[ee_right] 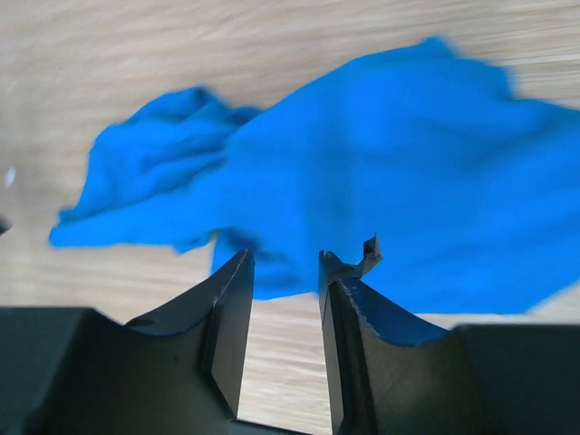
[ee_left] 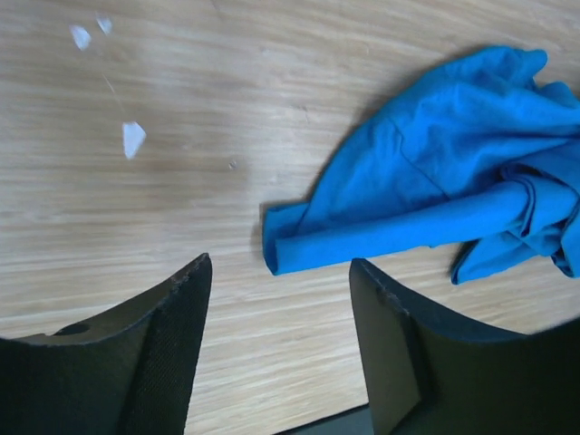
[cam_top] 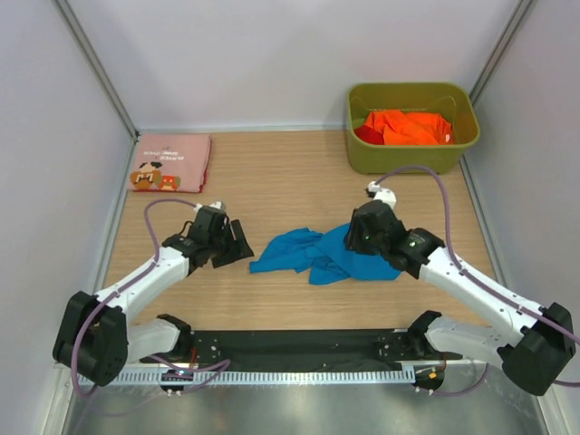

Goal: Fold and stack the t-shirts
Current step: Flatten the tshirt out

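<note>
A bright blue t-shirt (cam_top: 317, 254) lies crumpled on the wooden table (cam_top: 281, 181) between the arms. My left gripper (cam_top: 237, 248) stands open just left of it; in the left wrist view a rolled edge of the blue t-shirt (ee_left: 426, 199) lies beyond the fingertips, apart from them. My right gripper (cam_top: 355, 237) hovers over the shirt's right side, open, with only bare wood between its fingers (ee_right: 231, 299) and the blue cloth (ee_right: 381, 172) just ahead. A folded pink t-shirt (cam_top: 170, 163) with brown print lies far left. Orange and red t-shirts (cam_top: 408, 128) sit in the bin.
An olive-green plastic bin (cam_top: 410, 156) stands at the far right corner. Grey walls close in the table on both sides. A black strip and metal rail (cam_top: 299, 349) run along the near edge by the arm bases. Small white flecks (ee_left: 132, 138) lie on the wood.
</note>
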Robot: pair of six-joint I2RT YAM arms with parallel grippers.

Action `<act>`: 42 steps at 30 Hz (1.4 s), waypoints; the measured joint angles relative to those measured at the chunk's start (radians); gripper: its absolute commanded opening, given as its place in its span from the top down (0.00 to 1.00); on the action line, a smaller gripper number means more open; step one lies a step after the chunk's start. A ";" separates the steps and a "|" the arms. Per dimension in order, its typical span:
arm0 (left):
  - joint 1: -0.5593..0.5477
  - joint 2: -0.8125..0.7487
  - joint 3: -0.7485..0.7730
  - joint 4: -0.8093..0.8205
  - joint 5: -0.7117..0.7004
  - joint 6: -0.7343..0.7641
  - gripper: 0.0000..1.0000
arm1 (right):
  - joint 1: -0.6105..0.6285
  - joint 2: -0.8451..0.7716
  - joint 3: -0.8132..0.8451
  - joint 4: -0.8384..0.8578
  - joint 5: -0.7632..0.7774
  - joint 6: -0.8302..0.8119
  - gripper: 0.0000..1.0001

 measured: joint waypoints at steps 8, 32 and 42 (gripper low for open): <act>-0.058 0.054 -0.074 0.115 0.058 0.004 0.26 | 0.192 0.075 -0.168 0.163 -0.039 0.052 0.50; -0.106 0.102 -0.075 0.240 0.047 0.002 1.00 | 0.307 0.400 -0.001 0.339 0.183 -0.254 0.43; -0.107 0.053 0.000 0.084 -0.058 -0.056 1.00 | 0.309 0.499 0.088 0.182 0.433 -0.223 0.99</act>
